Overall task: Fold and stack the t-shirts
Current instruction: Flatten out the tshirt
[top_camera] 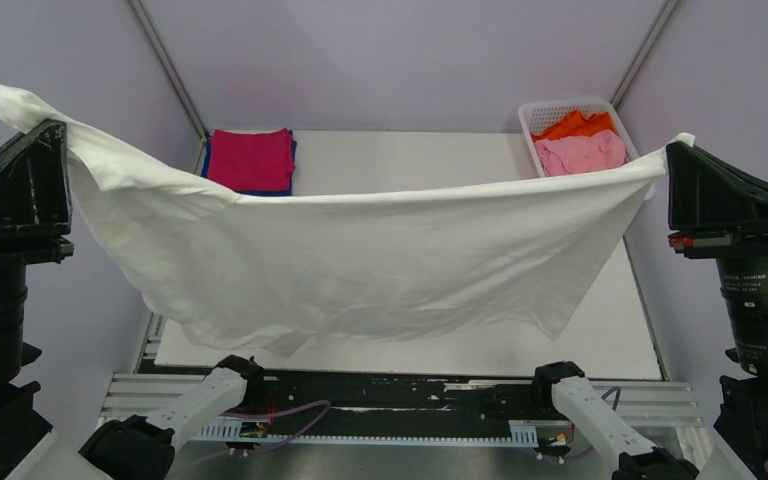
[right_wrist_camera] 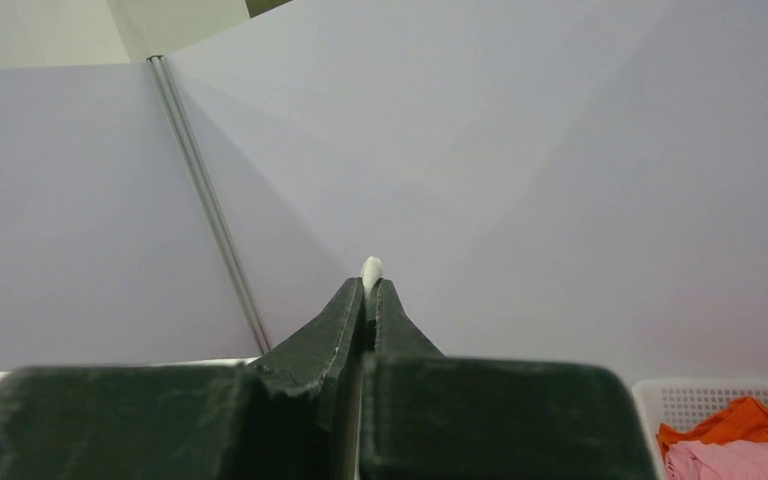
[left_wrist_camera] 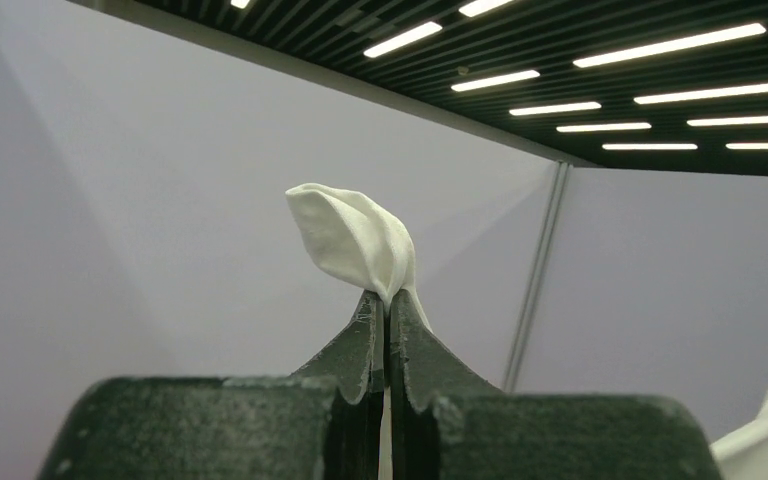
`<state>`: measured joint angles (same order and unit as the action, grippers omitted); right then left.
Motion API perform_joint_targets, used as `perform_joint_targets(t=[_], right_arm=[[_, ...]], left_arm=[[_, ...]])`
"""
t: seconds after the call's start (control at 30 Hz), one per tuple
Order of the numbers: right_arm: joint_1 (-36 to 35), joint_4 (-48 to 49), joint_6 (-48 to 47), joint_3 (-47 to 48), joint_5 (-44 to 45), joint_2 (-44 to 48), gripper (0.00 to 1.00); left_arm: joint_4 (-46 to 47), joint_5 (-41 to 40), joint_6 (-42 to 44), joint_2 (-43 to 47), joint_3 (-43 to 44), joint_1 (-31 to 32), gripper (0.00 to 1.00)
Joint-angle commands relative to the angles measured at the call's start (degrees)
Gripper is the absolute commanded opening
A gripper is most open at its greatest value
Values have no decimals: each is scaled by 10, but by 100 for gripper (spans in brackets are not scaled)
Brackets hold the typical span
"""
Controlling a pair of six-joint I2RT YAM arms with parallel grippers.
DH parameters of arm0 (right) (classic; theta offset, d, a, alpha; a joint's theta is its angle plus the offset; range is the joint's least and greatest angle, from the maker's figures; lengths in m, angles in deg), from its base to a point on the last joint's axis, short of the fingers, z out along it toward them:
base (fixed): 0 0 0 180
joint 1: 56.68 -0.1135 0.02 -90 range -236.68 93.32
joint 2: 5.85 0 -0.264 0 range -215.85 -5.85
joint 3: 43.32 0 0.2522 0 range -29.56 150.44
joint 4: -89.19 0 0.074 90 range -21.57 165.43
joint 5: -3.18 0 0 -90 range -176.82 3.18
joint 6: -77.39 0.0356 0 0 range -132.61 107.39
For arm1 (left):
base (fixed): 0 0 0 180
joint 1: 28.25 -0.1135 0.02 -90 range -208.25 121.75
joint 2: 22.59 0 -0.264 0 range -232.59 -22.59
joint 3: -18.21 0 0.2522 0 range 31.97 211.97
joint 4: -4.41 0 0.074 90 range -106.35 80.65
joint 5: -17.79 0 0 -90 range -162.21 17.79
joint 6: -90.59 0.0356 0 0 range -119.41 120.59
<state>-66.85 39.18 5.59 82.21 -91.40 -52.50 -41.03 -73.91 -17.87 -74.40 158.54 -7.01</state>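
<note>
A large white cloth (top_camera: 360,260) hangs spread in the air between my two grippers, sagging over the table. My left gripper (top_camera: 60,125) is shut on its left corner, a tuft of white cloth (left_wrist_camera: 355,240) poking out above the left gripper (left_wrist_camera: 388,295). On the other side, the right gripper (top_camera: 672,148) is shut on the cloth's right corner, and a small white tip of cloth (right_wrist_camera: 371,268) shows at the right gripper (right_wrist_camera: 368,285). A folded magenta t-shirt (top_camera: 251,158) lies on a blue one (top_camera: 291,160) at the back left.
A white lattice basket (top_camera: 532,115) at the back right holds an orange t-shirt (top_camera: 575,124) and a pink t-shirt (top_camera: 580,153); the basket (right_wrist_camera: 700,395) also shows in the right wrist view. The white table (top_camera: 400,155) runs beneath the hanging cloth. Grey walls enclose the space.
</note>
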Motion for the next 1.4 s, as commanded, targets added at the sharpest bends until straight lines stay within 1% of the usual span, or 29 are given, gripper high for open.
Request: perform_joint_targets(t=[0.0, 0.03, 0.1, 0.2, 0.23, 0.33, 0.37, 0.4, 0.47, 0.53, 0.57, 0.6, 0.63, 0.67, 0.7, 0.73, 0.77, 0.8, 0.83, 0.87, 0.93, 0.97, 1.0, 1.1, 1.17, 1.27, 1.3, 1.33, 1.37], right_arm=[[0, -11, -24, -11, 36, -28, 0], [-1, -7, -28, -22, 44, -36, 0], [-1, -2, -35, -51, 94, -59, 0], [-1, 23, -40, -130, 173, -93, 0], [0, 40, -40, -160, 193, -105, 0], [0, 86, -33, -249, 241, -146, 0], [2, 102, -29, -275, 251, -162, 0], [5, 120, -23, -303, 259, -182, 0], [12, 151, -10, -343, 271, -231, 1], [21, 181, 4, -371, 263, -303, 2], [23, 194, 8, -379, 258, -336, 3], [24, 206, 11, -382, 253, -372, 6], [25, 215, 12, -379, 249, -405, 11], [26, 221, 13, -370, 247, -441, 12], [26, 224, 10, -356, 245, -475, 13], [26, 224, 5, -337, 239, -505, 18], [26, 217, 1, -314, 232, -533, 30], [26, 207, 2, -293, 221, -554, 45], [26, 197, 2, -276, 209, -570, 56], [25, 193, 3, -266, 192, -578, 67], [23, 191, 4, -263, 163, -578, 84], [22, 191, 4, -266, 152, -575, 96], [21, 191, 3, -273, 146, -568, 99], [13, 189, 4, -307, 119, -534, 100], [8, 188, 13, -338, 94, -508, 100], [6, 188, 31, -387, 63, -473, 100], [7, 188, 37, -402, 57, -466, 100], [6, 186, 41, -417, 39, -458, 100], [6, 186, 46, -430, 26, -452, 100]], left_arm=[[-10, -4, 30, -51, 0, -13, 0], [-6, -14, 33, -56, -15, -14, 0], [11, -52, 43, -64, -53, -14, 0], [48, -131, 69, -86, -119, -14, 0], [55, -151, 72, -103, -154, -14, 0], [93, -251, 87, -155, -224, -14, 0], [102, -265, 90, -191, -255, -16, 0], [124, -274, 94, -209, -270, -20, 0], [163, -260, 93, -274, -323, -34, 1], [179, -227, 80, -350, -335, -56, 4], [179, -216, 74, -408, -334, -61, 6], [183, -200, 68, -436, -326, -68, 15], [183, -197, 66, -494, -317, -71, 20], [166, -193, 64, -523, -286, -74, 28], [155, -188, 65, -580, -266, -75, 34], [128, -179, 65, -604, -224, -76, 51], [116, -174, 66, -647, -205, -76, 61], [100, -165, 65, -663, -177, -76, 79], [95, -162, 59, -685, -166, -76, 90], [89, -160, 55, -695, -153, -76, 97], [93, -144, 45, -692, -154, -76, 99], [97, -130, 40, -689, -157, -76, 100], [97, -124, 37, -678, -165, -76, 100], [75, -103, 15, -656, -183, -75, 100], [69, -83, -1, -627, -216, -75, 100], [74, -50, -34, -568, -305, -75, 100], [87, -24, -50, -556, -325, -76, 100], [97, -9, -56, -536, -370, -75, 100], [125, 22, -65, -526, -393, -75, 100]])
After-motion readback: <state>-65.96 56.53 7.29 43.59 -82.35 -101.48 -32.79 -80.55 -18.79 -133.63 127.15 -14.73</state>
